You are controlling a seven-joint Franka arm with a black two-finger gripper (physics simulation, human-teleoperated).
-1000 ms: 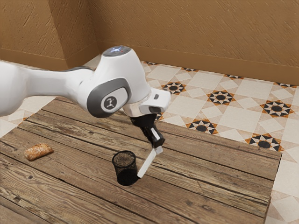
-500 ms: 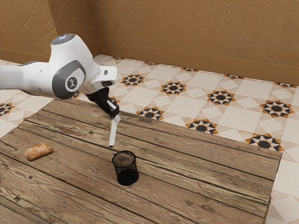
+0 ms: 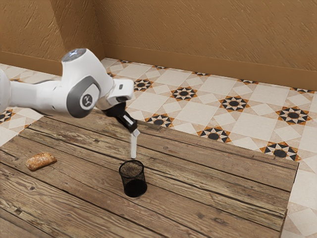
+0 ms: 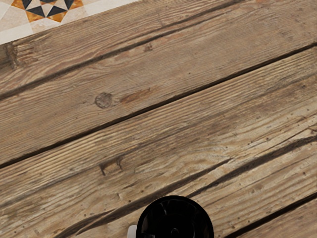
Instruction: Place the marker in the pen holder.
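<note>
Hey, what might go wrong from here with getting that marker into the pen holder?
The marker hangs with its lower end looking close to the rim of the pen holder, so it might catch there and tip the holder. The claw has only the marker's upper end, so a bump could twist it askew or knock it loose.

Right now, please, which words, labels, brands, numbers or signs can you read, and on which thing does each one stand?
Readable texts: none.
Arm, side disc: a small emblem, too small to read.
Arm, top disc: faint marks, too small to read.
Marker and pen holder: no text that I can make out.
</note>
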